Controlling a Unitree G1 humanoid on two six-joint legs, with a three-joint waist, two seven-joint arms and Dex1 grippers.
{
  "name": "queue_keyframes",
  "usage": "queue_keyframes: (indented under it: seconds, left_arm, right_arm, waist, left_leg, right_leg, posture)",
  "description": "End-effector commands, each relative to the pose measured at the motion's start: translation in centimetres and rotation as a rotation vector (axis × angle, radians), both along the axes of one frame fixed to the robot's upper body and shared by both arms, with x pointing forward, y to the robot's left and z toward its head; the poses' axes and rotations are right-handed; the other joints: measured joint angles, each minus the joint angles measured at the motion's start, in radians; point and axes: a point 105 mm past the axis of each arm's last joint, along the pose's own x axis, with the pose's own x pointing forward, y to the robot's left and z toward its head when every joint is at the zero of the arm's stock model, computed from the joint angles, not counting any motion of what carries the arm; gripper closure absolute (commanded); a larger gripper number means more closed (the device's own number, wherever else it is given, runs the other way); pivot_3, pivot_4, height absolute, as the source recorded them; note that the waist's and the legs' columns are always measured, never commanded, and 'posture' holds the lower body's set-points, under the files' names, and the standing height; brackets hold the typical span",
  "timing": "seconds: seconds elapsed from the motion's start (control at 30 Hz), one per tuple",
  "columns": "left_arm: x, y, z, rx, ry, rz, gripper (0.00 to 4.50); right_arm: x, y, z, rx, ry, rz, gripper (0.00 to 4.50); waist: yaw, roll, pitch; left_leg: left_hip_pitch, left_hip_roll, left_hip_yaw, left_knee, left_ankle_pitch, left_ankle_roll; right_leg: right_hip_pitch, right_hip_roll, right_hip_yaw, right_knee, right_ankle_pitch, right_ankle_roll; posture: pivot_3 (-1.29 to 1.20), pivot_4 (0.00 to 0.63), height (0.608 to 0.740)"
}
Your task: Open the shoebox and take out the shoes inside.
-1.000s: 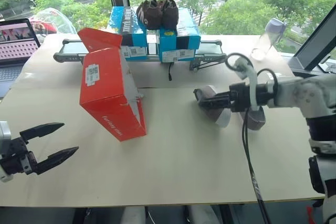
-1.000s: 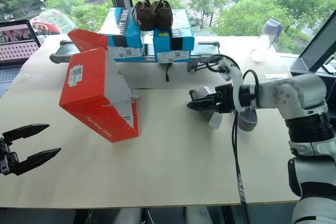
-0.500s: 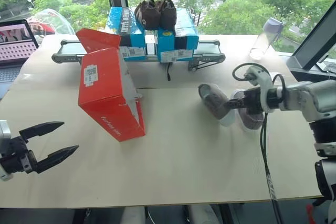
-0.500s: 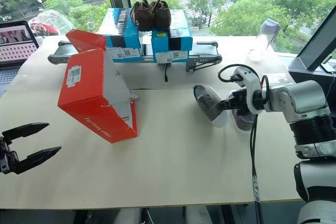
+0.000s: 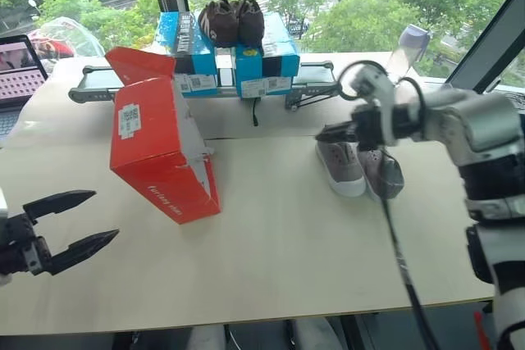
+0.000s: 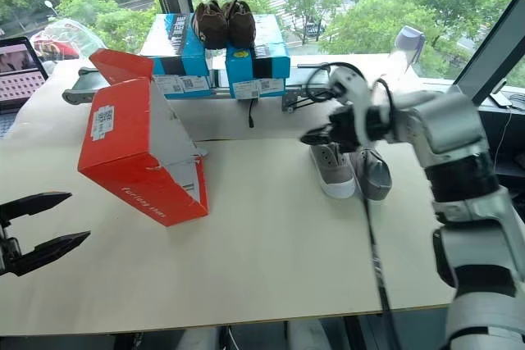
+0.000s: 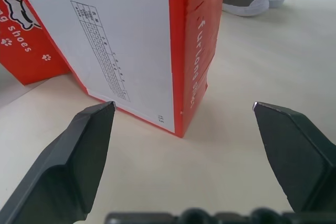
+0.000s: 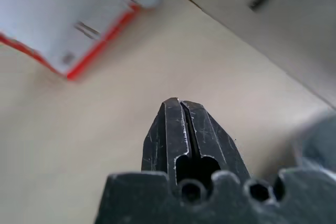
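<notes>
Shoes [image 5: 358,167] side by side, toes toward desk [image 5: 271,260] front edge. Right end effector [image 5: 321,133] closed, empty; left end effector [image 5: 78,220] apart.

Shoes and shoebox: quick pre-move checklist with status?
1. Both grey shoes out of the red shoebox and side by side on the table: ok.
2. Right gripper shut, holding nothing, above the shoes: ok.
3. Left gripper open, holding nothing, apart from the shoebox: ok.
4. Shoebox resting tilted on the table with its lid flap up: ok.
5. Shoebox has nothing left inside: cannot tell, the opening faces away.
6. Blue boxes with dark shoes on top untouched behind: ok.
</notes>
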Motion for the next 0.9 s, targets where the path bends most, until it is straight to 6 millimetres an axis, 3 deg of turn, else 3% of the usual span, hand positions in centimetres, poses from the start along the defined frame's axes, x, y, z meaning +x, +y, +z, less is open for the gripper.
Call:
queue_keyframes:
  seconds: [0.03, 0.23, 0.37, 0.5, 0.57, 0.67, 0.73, 0.8, 0.9]
  left_arm:
    - [-1.1, -0.3, 1.1, 0.015, -0.021, 0.004, 0.00]
    - [-2.8, -0.4, 1.1, 0.014, -0.013, 0.048, 0.00]
    - [-3.6, -0.4, 0.9, 0.009, -0.008, 0.075, 0.00]
    - [-3.9, -0.4, 0.6, 0.005, -0.003, 0.086, 0.00]
    - [-3.8, -0.5, 0.6, 0.002, -0.004, 0.085, 0.00]
    - [-3.5, -0.7, 0.7, -0.002, -0.008, 0.074, 0.00]
    - [-3.5, -0.7, 0.8, -0.001, -0.008, 0.072, 0.00]
    - [-3.5, -0.7, 0.8, 0.001, -0.005, 0.069, 0.00]
    - [-3.4, -0.8, 1.1, 0.002, -0.005, 0.059, 0.00]
  right_arm:
    - [-1.5, 5.4, 3.0, 0.119, -0.072, 0.227, 4.49]
    - [-3.3, 13.0, 4.6, 0.208, -0.106, 0.469, 4.49]
    - [-4.1, 16.8, 5.4, 0.229, -0.141, 0.547, 4.49]
    - [-6.4, 22.4, 6.1, 0.271, -0.171, 0.622, 4.49]
    - [-6.9, 23.9, 6.0, 0.283, -0.170, 0.630, 4.49]
    - [-6.2, 23.9, 4.3, 0.241, -0.168, 0.616, 4.49]
    - [-4.9, 22.8, 3.6, 0.220, -0.171, 0.568, 4.49]
    - [-3.2, 21.2, 3.6, 0.214, -0.177, 0.501, 4.49]
    - [-0.3, 16.5, 4.2, 0.245, -0.145, 0.360, 4.49]
  waist:
    - [0.001, 0.000, 0.000]
    - [0.003, 0.000, 0.000]
    - [0.004, 0.000, 0.000]
    - [0.001, -0.001, 0.000]
    - [-0.001, -0.001, 0.000]
    - [0.009, -0.002, -0.001]
    - [0.008, -0.007, -0.004]
    - [0.006, -0.009, -0.005]
    - [0.012, -0.010, -0.006]
  left_leg:
    - [0.000, 0.000, 0.000, 0.000, 0.000, 0.000]
    - [0.000, 0.002, -0.002, 0.000, 0.000, 0.000]
    - [0.000, 0.004, -0.002, 0.000, -0.001, -0.001]
    - [0.001, 0.006, -0.003, -0.001, -0.001, -0.001]
    - [0.002, 0.007, -0.003, -0.002, -0.001, -0.002]
    - [0.001, 0.007, -0.005, -0.003, -0.001, -0.002]
    - [0.001, 0.007, -0.005, -0.003, -0.001, -0.002]
    - [0.002, 0.007, -0.005, -0.002, -0.001, -0.003]
    - [0.002, 0.007, -0.006, -0.002, -0.001, -0.003]
  right_leg:
    - [0.000, 0.000, 0.000, 0.000, 0.000, 0.000]
    - [0.000, 0.002, -0.001, 0.001, 0.001, -0.002]
    - [0.000, 0.004, -0.001, 0.001, 0.002, -0.004]
    - [-0.001, 0.007, -0.002, 0.002, 0.002, -0.007]
    - [-0.001, 0.008, -0.002, 0.004, 0.001, -0.009]
    - [-0.002, 0.008, -0.004, 0.005, -0.001, -0.010]
    - [-0.001, 0.008, -0.005, 0.004, -0.001, -0.011]
    - [0.000, 0.008, -0.005, 0.003, -0.001, -0.011]
    - [0.000, 0.008, -0.005, 0.004, -0.001, -0.010]
  posture:
    - [0.00, 0.150, 0.740]
    - [0.00, 0.150, 0.740]
    - [0.00, 0.150, 0.740]
    - [0.00, 0.150, 0.740]
    - [0.00, 0.150, 0.740]
    - [0.00, 0.150, 0.740]
    - [0.00, 0.150, 0.740]
    - [0.00, 0.150, 0.740]
    - [0.00, 0.150, 0.740]
